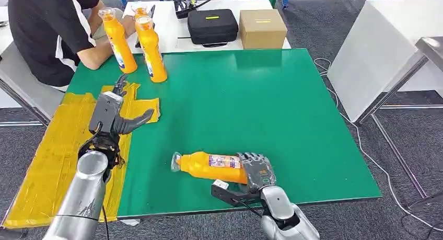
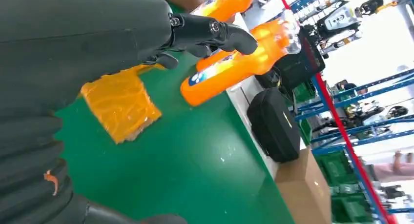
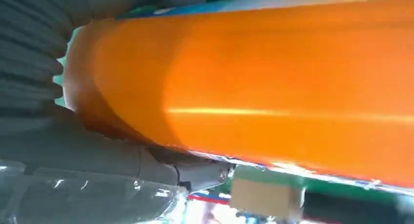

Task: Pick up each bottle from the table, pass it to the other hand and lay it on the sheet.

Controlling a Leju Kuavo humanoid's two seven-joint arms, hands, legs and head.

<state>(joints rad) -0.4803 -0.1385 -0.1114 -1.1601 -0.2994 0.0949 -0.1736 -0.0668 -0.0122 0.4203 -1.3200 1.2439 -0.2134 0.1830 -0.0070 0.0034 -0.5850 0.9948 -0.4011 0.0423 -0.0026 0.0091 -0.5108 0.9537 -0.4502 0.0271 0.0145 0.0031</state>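
Green matte counter [image 1: 271, 104], crinkled yellow sheet [image 1: 47, 156] draped over its left edge.
Right hand [image 1: 256, 169] grasps a glossy orange bottle [image 1: 209, 166] lying near the counter's front edge; left hand [image 1: 117, 114] hangs released above the sheet.

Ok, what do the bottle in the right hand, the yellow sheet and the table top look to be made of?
Bottle in the right hand: likely smooth glossy plastic, going by the bright highlight along its orange body in the right wrist view.
Yellow sheet: seemingly thin plastic film, wrinkled and shiny.
Table top: a green mat, matte with soft reflections, perhaps rubber or vinyl.
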